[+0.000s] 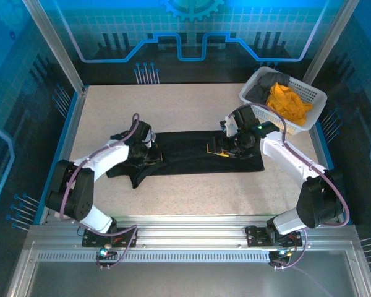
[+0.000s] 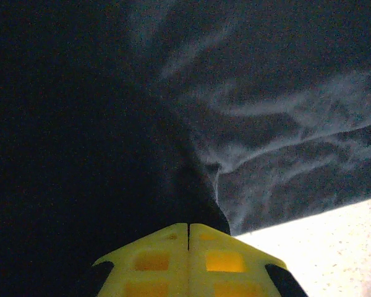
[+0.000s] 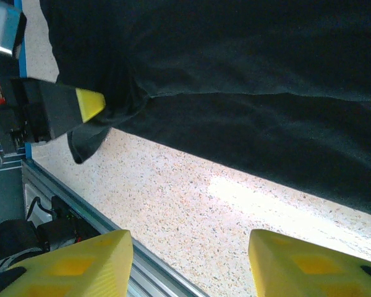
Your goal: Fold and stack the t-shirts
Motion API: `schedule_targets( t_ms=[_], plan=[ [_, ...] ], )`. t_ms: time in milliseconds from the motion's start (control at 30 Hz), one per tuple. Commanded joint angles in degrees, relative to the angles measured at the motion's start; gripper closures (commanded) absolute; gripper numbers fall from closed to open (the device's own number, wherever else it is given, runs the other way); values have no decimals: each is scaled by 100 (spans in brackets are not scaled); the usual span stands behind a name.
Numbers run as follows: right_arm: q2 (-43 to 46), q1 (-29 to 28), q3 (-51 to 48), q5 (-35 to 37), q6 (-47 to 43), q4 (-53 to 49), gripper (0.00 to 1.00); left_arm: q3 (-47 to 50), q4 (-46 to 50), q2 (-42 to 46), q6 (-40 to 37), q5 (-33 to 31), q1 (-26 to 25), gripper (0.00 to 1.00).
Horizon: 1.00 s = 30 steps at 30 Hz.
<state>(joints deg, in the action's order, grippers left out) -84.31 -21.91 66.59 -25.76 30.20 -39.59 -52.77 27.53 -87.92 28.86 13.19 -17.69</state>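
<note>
Robot lab test cell, not a home or a shop. Evidence: two arms, left arm (image 1: 102, 159) and right arm (image 1: 285, 158), bolted to a slotted aluminium rail (image 1: 185, 238) at the near edge of a speckled tabletop (image 1: 191, 105). Aluminium frame posts (image 1: 54, 43) box the cell in. Blue translucent panels (image 1: 111, 25) behind carry a printed gear-and-circuit graphic (image 1: 191, 7). Exposed cables (image 1: 120, 238) hang at the arm bases.
</note>
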Motion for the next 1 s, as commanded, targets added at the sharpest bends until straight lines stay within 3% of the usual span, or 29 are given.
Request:
schedule_targets(
  t_ms=[0, 100, 200, 333, 433, 567, 667, 767, 867, 967],
  plan=[
    [-83, 73, -63, -55, -65, -88, 46, 410, 194, 179, 1066, 266, -217, 100],
    [-94, 88, -80, -91, -97, -90, 46, 735, -194, 193, 1591, 463, -384, 90],
    [-120, 95, -100, -96, -136, -145, 47, 849, -375, 98, 1816, 693, -485, 70],
    [-103, 131, -179, -88, -137, -136, 46, 743, -64, 238, 1783, 638, -484, 58],
    [-94, 162, -246, -78, -115, -122, 47, 487, 574, 608, 1608, 65, -389, 57],
    [-94, 204, -295, -111, -101, -73, 47, 610, 1046, 1035, 1819, -356, 329, 64],
    [-137, 214, -287, -142, -128, -58, 48, 1001, 467, 1162, 2024, -59, 810, 66],
    [-186, 227, -248, -184, -145, -79, 50, 1094, 133, 1038, 2272, 136, 820, 67],
    [-221, 223, -191, -193, -167, -127, 53, 951, 744, 1068, 2242, -527, 889, 67],
    [-226, 227, -206, -226, -163, -128, 53, 1050, 975, 1281, 2197, -963, 1319, 60]
  ],
)
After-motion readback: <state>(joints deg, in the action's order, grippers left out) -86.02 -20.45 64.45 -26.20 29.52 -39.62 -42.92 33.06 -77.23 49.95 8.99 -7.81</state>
